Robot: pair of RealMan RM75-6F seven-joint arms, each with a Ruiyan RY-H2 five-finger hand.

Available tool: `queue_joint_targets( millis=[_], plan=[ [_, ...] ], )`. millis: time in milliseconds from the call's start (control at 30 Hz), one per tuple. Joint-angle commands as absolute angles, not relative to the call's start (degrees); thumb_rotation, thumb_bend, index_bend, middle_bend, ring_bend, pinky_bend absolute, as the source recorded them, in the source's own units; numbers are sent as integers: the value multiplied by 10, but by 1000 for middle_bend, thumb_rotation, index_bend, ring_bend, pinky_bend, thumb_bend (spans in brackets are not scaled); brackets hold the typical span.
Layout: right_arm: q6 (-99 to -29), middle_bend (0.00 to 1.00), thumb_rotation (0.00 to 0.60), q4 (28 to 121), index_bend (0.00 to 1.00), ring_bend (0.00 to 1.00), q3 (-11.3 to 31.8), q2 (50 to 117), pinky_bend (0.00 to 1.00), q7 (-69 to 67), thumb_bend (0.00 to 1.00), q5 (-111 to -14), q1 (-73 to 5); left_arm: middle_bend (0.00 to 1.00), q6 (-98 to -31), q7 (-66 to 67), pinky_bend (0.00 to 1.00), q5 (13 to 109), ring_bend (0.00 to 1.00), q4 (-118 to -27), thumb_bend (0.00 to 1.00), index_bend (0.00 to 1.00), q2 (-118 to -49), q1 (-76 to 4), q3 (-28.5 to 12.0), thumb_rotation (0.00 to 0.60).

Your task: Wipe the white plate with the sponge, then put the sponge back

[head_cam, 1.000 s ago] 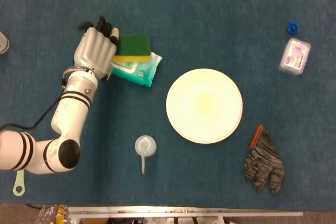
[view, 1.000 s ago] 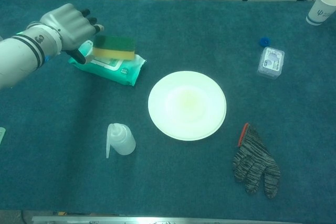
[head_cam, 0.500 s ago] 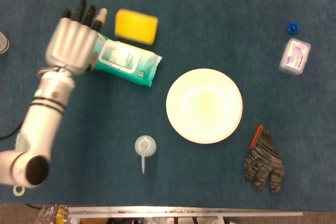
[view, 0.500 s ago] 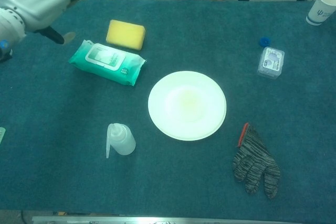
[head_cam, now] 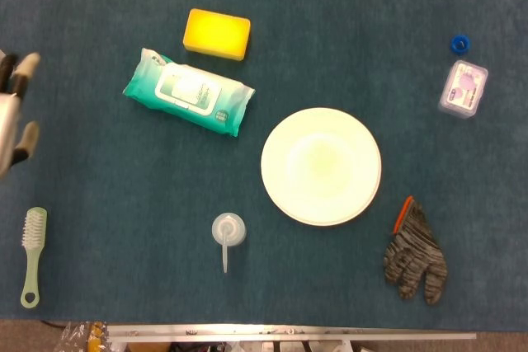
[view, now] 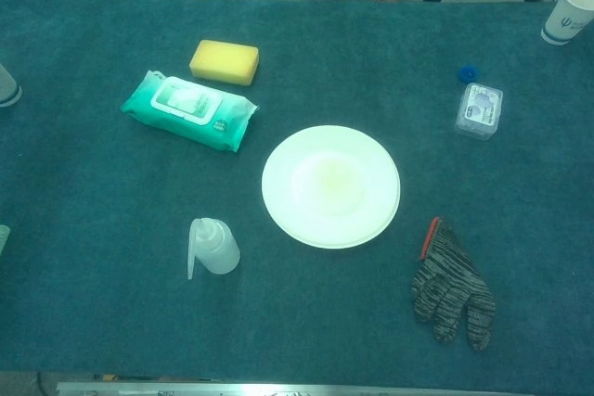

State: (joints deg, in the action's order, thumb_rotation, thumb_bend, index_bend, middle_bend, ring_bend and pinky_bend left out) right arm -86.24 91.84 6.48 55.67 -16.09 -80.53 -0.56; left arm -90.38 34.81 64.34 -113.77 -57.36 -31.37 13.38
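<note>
On the blue surface we see a green pack of wet wipes, a small squeeze bottle standing upright, a knitted glove, a clear box beside a blue cap, a pale brush (far left edge), and a paper cup.

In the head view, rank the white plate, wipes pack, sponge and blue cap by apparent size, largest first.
1. white plate
2. wipes pack
3. sponge
4. blue cap
All lie flat on the table, so nearness hardly skews this order.
</note>
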Motion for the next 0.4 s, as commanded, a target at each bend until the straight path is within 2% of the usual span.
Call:
queue_joint_targets(
  millis=[33,400],
  plan=[
    [-868,372,560,919,393,308,63,554,441,-161,205,-806,0,163,-925,324,239,679,76,-1138,358,134,-560,-276,146,496],
    [-879,372,561,916,393,308,60,549,441,-176,205,-811,12,175,-950,317,239,731,75,-1139,358,138,-557,-201,130,498]
  ],
)
